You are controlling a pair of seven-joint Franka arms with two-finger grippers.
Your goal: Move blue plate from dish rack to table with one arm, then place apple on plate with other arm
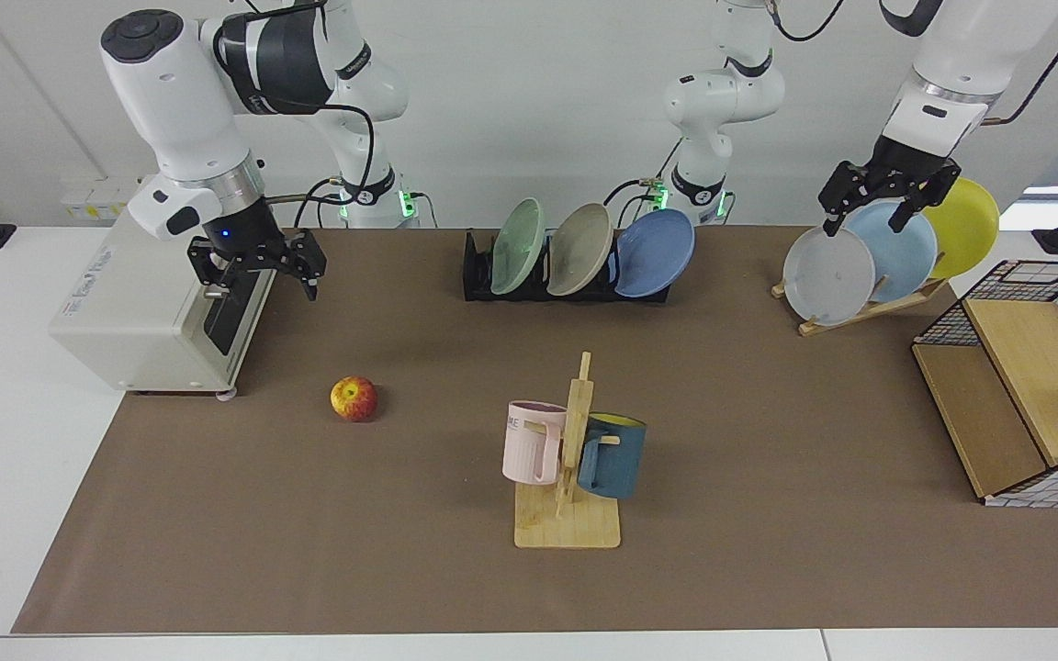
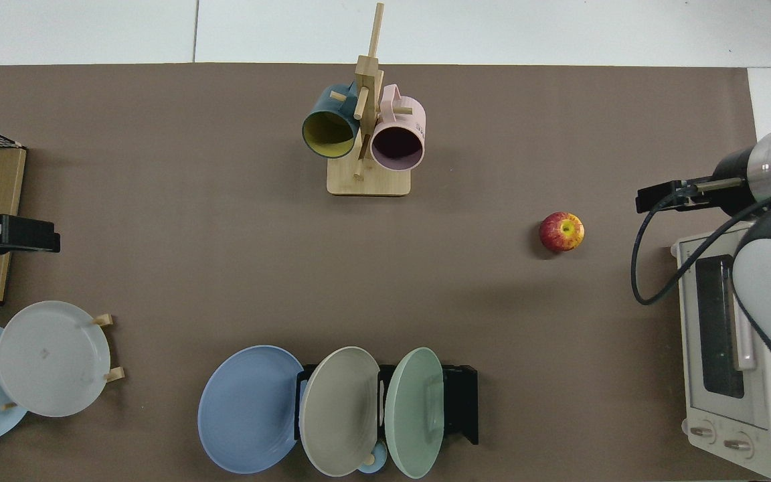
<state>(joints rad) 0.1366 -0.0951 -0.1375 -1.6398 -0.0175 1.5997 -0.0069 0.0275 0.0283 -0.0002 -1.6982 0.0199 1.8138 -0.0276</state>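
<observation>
You have the round, matte periwinkle-blue plate (image 1: pixel 656 252) standing on edge in the low black slotted dish rack (image 1: pixel 477 275), which sits at the middle of the counter's (image 1: pixel 768 477) far edge, the robots' side; the counter itself is a white top under a wide brown mat. The plate occupies the end slot on the left arm's side, tilted, its hollow face turned toward the camera side of the counter and leaning away from the other plates. Three plates stand in that rack: the blue one, a beige-grey plate (image 1: pixel 579 248) in the middle, and a pale green plate (image 1: pixel 518 245) at the other end. Your one small red apple with yellow patches (image 1: pixel 354 398) lies on the mat nearer the right arm's side, apart from the rack, stem end up in the top view. The right end effector (image 1: pixel 258 264) hangs above the front of a white toaster oven (image 1: pixel 139 321), fingers spread and holding nothing. The left end effector (image 1: pixel 883 204) hovers by the slanted wooden plate stand (image 1: pixel 869 310), which carries three more plates, grey, sky-blue and yellow; its fingers are spread and empty. A wooden mug tree (image 1: pixel 575 459) with two mugs, pink and dark blue, stands toward the near edge.
</observation>
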